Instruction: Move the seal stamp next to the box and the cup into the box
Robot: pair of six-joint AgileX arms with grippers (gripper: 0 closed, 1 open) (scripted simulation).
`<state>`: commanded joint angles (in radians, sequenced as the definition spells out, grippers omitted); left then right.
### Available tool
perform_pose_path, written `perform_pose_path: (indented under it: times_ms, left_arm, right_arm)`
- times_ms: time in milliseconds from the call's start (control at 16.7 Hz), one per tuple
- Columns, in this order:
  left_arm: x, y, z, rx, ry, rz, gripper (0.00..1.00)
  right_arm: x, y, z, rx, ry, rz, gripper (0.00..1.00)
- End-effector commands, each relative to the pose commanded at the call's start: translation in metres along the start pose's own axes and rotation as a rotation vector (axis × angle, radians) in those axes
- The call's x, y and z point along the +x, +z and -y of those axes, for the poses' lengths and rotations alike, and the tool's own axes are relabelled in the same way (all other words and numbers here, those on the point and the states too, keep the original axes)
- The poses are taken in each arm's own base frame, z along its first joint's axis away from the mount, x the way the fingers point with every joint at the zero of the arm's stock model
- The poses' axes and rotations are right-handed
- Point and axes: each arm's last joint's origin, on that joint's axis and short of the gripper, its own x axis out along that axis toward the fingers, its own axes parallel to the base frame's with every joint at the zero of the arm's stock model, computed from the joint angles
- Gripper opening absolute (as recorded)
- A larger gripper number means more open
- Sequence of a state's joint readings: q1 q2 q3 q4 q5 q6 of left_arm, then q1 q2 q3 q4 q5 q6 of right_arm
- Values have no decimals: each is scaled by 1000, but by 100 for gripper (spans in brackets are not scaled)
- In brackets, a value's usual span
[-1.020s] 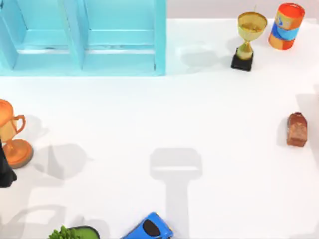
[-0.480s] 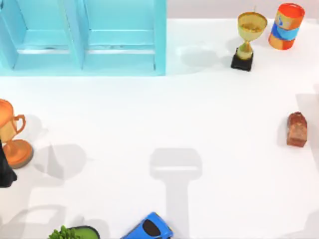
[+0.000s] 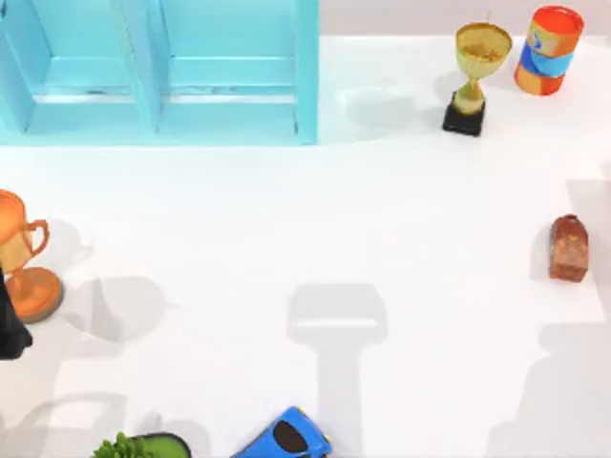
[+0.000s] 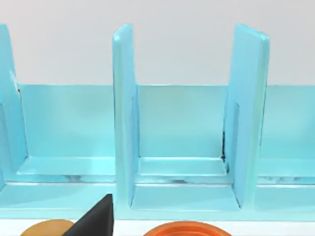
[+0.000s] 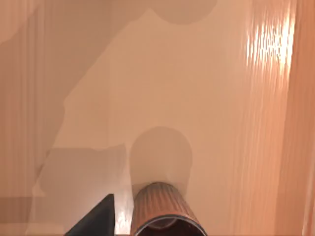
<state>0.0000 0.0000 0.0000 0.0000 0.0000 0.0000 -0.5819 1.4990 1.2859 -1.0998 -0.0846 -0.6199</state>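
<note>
While seal stamp [image 3: 569,248] stands, cup [image 5: 164,211] ribbed

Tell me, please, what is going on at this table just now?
The right wrist view shows the ribbed coppery-brown cup close beside a dark gripper finger, above a tan surface. The reddish-brown seal stamp stands untouched near the table's right edge, far from the blue open box. The left arm waits at the left edge.

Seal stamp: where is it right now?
The seal stamp stands near the table's right edge in the top view, about midway down, well below the gold trophy and the striped can.
</note>
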Motion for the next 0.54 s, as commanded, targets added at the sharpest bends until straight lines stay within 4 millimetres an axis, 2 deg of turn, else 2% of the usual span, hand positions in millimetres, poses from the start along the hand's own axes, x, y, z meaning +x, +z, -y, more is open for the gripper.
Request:
perform_pose_path:
  times_ms: [180, 360, 540]
  left_arm:
    - [0, 0, 0, 0, 0, 0, 100]
    - [0, 0, 0, 0, 0, 0, 100]
    - [0, 0, 0, 0, 0, 0, 100]
  right_arm:
    - [-11, -8, -4, 32, 23, -91, 100]
    - [-10, -21, -8, 56, 47, -207, 100]
    - [-10, -24, -9, 61, 53, -234, 100]
